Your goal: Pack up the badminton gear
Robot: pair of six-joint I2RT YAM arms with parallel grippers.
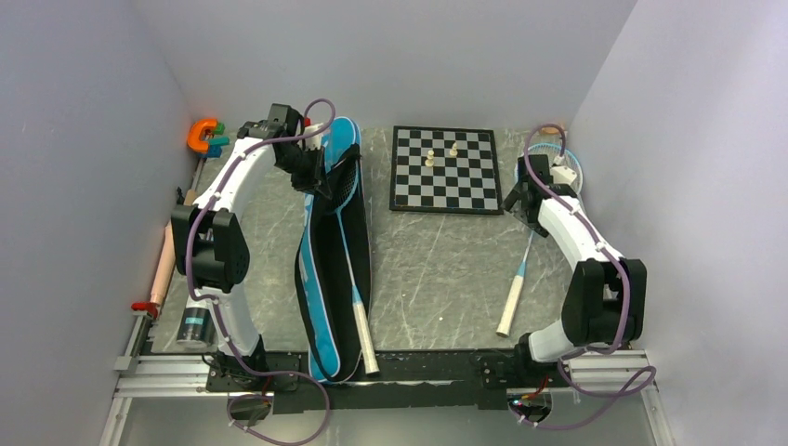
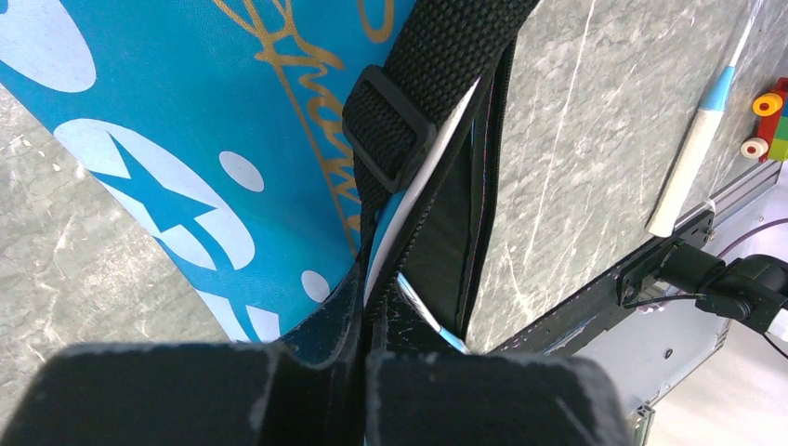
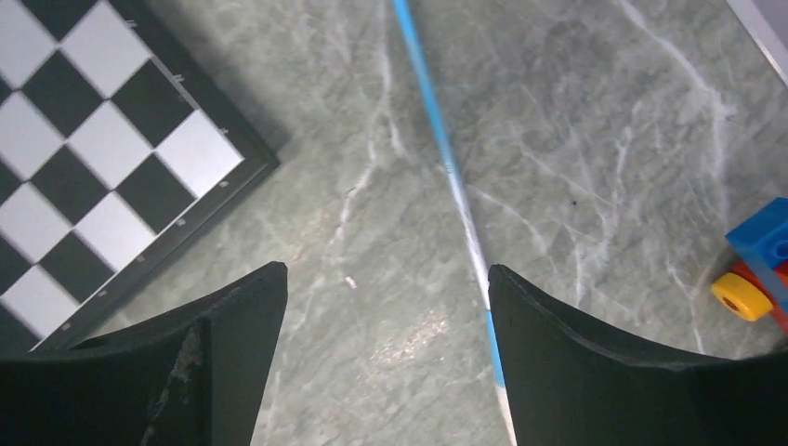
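Misalignment threatens: right pincer (image 3: 386, 274), spread, has the racket shaft (image 3: 437, 139) off-centre between its jaws and may miss; left pincer (image 2: 358, 351), pinching the bag (image 2: 186, 139), could slip.

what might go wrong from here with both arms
1. The right tool is open, but the racket shaft runs along one finger, not centred; closing could nudge it away.
2. The chessboard is close beside; a sweep might hit it.
3. The left tool pinches the bag; tugging could slide out the other racket.

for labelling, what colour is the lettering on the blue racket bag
Gold, on the blue fabric racket bag, clearest in left wrist view.
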